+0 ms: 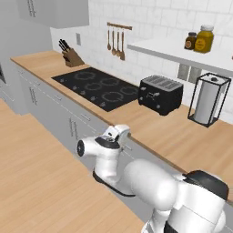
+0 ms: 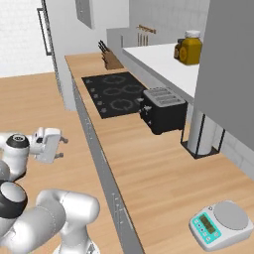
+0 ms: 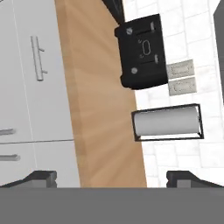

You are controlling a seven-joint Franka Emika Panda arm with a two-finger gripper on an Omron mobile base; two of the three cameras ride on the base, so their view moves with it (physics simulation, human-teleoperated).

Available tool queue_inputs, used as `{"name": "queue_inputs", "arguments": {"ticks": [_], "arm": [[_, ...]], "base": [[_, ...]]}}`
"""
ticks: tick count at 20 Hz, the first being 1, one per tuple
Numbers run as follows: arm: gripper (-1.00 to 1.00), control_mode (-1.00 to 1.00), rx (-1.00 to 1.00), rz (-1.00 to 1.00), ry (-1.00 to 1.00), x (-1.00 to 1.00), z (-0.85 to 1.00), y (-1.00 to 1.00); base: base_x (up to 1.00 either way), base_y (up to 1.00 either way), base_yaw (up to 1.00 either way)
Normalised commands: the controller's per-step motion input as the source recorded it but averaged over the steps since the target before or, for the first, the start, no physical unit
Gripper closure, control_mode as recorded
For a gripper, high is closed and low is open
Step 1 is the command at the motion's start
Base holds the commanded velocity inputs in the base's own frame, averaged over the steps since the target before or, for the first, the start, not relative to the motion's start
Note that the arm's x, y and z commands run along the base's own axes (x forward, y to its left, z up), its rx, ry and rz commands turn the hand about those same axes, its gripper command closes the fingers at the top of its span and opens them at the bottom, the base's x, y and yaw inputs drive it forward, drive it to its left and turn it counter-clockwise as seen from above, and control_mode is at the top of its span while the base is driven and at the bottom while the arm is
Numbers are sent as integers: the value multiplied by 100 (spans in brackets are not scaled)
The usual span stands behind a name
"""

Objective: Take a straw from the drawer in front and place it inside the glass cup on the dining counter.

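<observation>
Tool [image 2: 63, 148]: two-finger, jaws spread wide, nothing between them; held in front of the grey cabinet fronts, below the edge of the wood surface [image 1: 182, 132]; in the hand view its dark fingertips [image 3: 41, 178] stand far apart at the bottom edge. Drawer [image 3: 26, 120]: light-grey fronts with slim bar handles, shut, directly ahead of the tool and just beside it, under the wood surface; which front is the task's own cannot be told. Surface, items on it: black stovetop [image 1: 98, 87] at the far end; black toaster [image 1: 160, 94] next along; paper towel roll in a dark wire holder [image 1: 207, 100] beside the toaster, against the tiled wall; knife block [image 1: 71, 55] in the far corner; small kitchen scale [image 2: 218, 224] at the near end. Shelf above: two jars [image 1: 200, 40]. Wall: hanging wooden utensils [image 1: 116, 43].
</observation>
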Motion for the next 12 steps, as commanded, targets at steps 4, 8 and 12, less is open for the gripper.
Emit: {"name": "queue_inputs", "arguments": {"ticks": [4, 8, 12], "arm": [[-100, -100, -29, -14, -3, 43, -57, 0], [-100, -100, -19, -14, -2, 38, -60, 0], [-100, -100, -8, -12, -4, 34, -56, 0]], "base": [[0, 0, 0], [0, 0, 0], [0, 0, 0]]}}
